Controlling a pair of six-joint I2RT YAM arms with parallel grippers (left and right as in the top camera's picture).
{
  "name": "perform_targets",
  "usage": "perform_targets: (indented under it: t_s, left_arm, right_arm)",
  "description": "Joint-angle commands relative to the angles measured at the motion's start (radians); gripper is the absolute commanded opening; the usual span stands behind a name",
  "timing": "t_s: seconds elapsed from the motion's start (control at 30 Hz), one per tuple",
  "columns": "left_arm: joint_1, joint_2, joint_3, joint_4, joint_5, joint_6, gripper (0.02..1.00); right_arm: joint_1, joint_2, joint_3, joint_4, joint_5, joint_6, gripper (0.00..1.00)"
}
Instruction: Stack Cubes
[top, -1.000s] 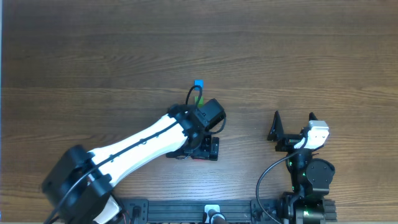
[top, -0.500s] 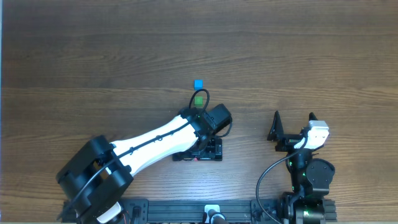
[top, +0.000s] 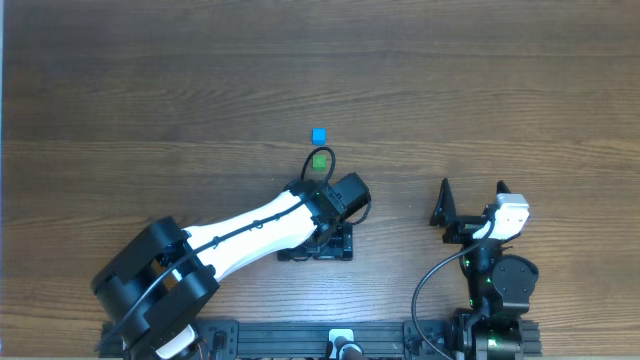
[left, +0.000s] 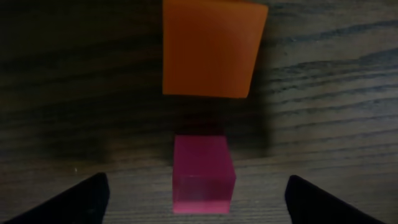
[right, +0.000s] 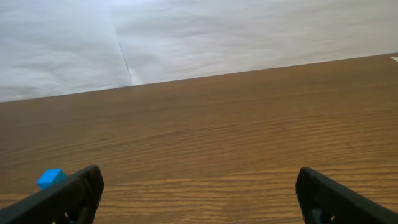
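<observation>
Four cubes lie on the worktop (top: 150, 80), none yet stacked.

Top view: the blue cube (top: 319, 136) and the green cube (top: 320, 161) sit near each other at the middle, apart. The left arm reaches across toward the middle, and the left gripper (top: 320, 248) hangs low on the base side of the green cube. The right gripper (top: 471, 190) sits close to its own base, well apart from the cubes, its fingers spread. It is probably parked there to leave room for the working arm.

Left wrist view: the fingers (left: 74, 202) stand wide apart, and the pink cube (left: 203, 174) rests on the worktop between them, touched by neither. The orange cube (left: 213, 48) lies just beyond it, apart. This straddling pose suggests that a grasp of the pink cube is the step in hand.

Right wrist view: the fingers (right: 74, 193) are apart and hold nothing. They face along the worktop, with the blue cube off to one side.
</observation>
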Motion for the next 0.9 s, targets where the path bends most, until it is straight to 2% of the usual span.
perform_targets:
  t_s: [0.03,0.1,0.27,0.4,0.7,0.9]
  left_arm:
    - [-0.003,0.010,-0.009,-0.005,-0.026,0.006,0.794]
    - [-0.003,0.010,-0.010,-0.006,-0.029,0.006,0.741]
    - [-0.003,0.011,-0.010,-0.004,-0.030,0.025,0.717]
    - [-0.003,0.027,-0.010,0.000,-0.032,0.025,0.647]
    - [-0.003,0.037,-0.010,0.004,-0.032,0.029,0.632]
    - [-0.003,0.037,-0.010,0.007,-0.032,0.031,0.404]
  right_arm:
    - [0.001,-0.006,-0.005,-0.003,-0.005,0.005,0.993]
    - [0.001,-0.006,-0.005,-0.003,-0.005,0.005,0.993]
    - [0.001,-0.006,-0.005,-0.003,-0.005,0.005,0.993]
    - [0.001,-0.006,-0.005,-0.003,-0.005,0.005,0.993]
    - [0.001,-0.006,-0.005,-0.003,-0.005,0.005,0.991]
    - [0.001,-0.006,-0.005,-0.003,-0.005,0.005,0.991]
